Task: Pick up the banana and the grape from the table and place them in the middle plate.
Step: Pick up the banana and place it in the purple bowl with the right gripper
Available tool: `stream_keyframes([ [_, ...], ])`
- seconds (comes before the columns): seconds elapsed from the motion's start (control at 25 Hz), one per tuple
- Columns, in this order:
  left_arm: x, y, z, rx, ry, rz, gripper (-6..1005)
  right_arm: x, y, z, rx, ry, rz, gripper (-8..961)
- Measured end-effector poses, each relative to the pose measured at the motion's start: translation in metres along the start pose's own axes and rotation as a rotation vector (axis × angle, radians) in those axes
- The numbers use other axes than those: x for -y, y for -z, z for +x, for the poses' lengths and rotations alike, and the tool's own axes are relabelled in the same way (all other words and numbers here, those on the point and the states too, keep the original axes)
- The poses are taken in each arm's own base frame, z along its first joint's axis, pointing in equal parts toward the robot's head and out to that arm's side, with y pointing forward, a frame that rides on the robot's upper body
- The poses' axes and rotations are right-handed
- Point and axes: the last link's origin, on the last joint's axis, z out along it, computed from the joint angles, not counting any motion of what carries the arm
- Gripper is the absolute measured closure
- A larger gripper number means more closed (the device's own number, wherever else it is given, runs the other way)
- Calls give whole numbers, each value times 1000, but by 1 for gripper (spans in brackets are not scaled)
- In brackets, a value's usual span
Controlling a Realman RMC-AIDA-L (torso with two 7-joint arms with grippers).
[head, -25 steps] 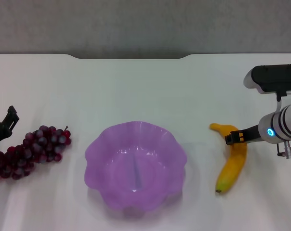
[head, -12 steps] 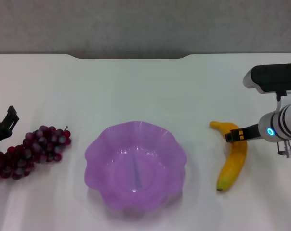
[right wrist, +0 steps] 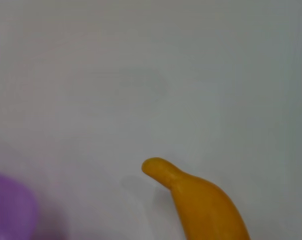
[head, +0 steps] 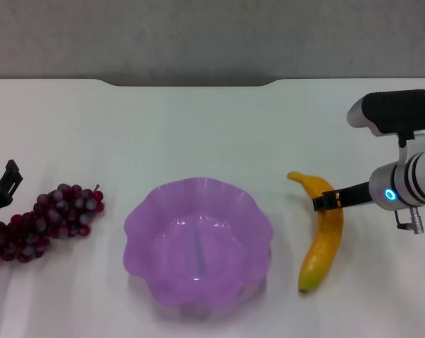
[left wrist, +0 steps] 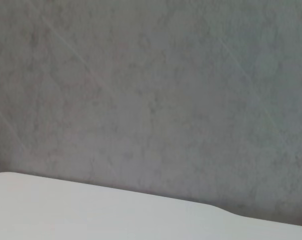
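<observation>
White tabletop fills the scene, the table running back to a notched far edge with a grey wall behind it. At its near middle sits the purple plate, scalloped at the rim and holding nothing yet. The banana lies to the right of it, apart from the rim, with its long axis running near to far and bowed slightly; the stem end points far and a little left, the greenish tip near. The right gripper reaches in from the right and is clamped across the banana's upper part, at right angles to its length, so the fruit looks held near the stem end instead of at its balance point. In the right wrist view the stem end shows over the table, with a sliver of purple at one corner. From that grasp the plate lies to the left, so the carry is a short sideways one, and I judge the long near end may swing or droop. The grapes rest at the far left, well apart from the plate, stretched along a slanted line. The left gripper sits just beside them at the left edge; whether its fingers are spread or closed cannot be told.
</observation>
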Motion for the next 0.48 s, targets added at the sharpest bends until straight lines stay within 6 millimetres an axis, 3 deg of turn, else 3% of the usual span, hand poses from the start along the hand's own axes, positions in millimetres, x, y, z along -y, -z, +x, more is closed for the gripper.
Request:
stream_keyframes([
  [0.32, 3, 1, 0, 3, -2, 7, 189, -6, 13, 5, -79, 26, -36, 434],
  [0.48, 4, 1, 0, 2, -4, 8, 189, -6, 26, -2, -37, 46, -35, 436],
])
